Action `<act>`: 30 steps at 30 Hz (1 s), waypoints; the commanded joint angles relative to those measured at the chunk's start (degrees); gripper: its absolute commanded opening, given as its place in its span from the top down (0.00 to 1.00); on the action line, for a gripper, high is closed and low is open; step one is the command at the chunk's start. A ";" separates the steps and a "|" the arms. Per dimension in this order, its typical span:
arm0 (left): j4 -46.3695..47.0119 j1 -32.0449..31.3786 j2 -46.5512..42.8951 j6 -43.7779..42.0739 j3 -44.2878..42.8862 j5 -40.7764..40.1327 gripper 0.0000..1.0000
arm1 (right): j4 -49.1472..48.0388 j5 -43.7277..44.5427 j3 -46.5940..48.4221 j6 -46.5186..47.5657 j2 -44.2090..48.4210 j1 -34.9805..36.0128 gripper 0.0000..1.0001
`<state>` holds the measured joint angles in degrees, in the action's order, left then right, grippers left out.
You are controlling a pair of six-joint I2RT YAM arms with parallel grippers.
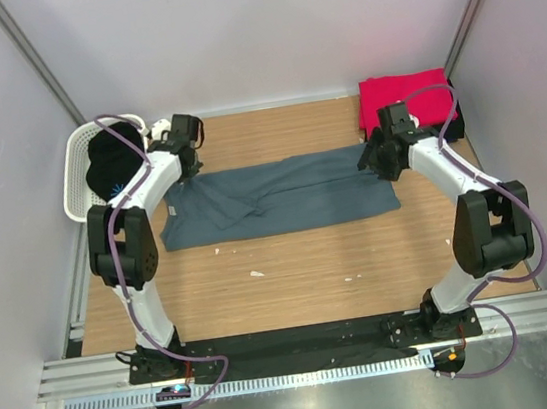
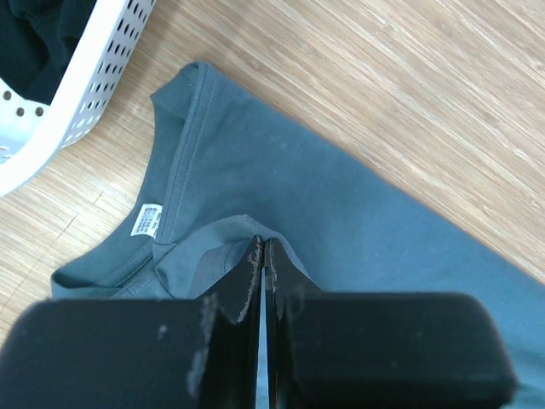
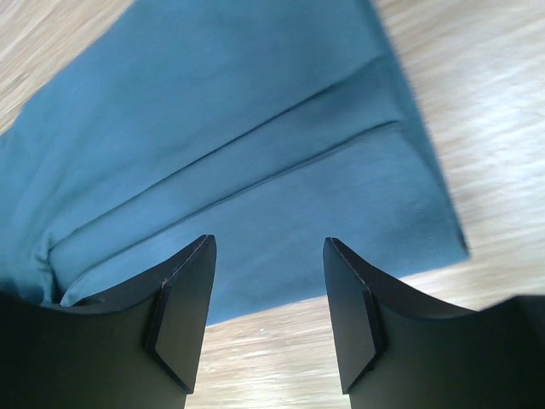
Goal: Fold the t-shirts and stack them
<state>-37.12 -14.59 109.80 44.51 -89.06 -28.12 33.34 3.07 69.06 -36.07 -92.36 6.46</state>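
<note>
Blue-grey t-shirt (image 1: 282, 195) folded lengthwise. Left gripper (image 2: 261, 252) clamped on its collar-end fold — likely to let go. Right gripper (image 3: 268, 245) jaws apart above its hem end — poised to pinch

Right hand (image 3: 268, 256) open above folded blue-grey t-shirt (image 3: 238, 128), wooden table (image 3: 494, 85).

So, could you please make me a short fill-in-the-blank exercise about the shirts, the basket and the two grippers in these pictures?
1. The left gripper is shut on the blue-grey t-shirt near its ____.
2. The right gripper, over that shirt's other end, is ____.
3. The folded t-shirt at the far right corner is ____.
4. The perforated basket at the far left is ____.
Missing words: collar; open; red; white.
</note>
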 commanded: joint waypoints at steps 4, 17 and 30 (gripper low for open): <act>2.76 0.35 1.73 -1.44 -2.53 -1.24 1.00 | -6.18 -4.82 1.34 4.07 1.39 4.69 0.41; -4.00 4.21 -4.39 -9.62 -12.11 5.35 0.00 | -16.45 -1.23 9.16 24.20 -3.79 29.21 0.25; -3.31 14.32 -34.73 -4.26 18.09 18.18 0.00 | -19.02 4.83 25.76 33.79 -25.49 46.80 0.39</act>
<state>-40.32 -1.48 76.44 38.74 -77.03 -14.83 15.42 4.97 89.58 -5.17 -115.57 52.18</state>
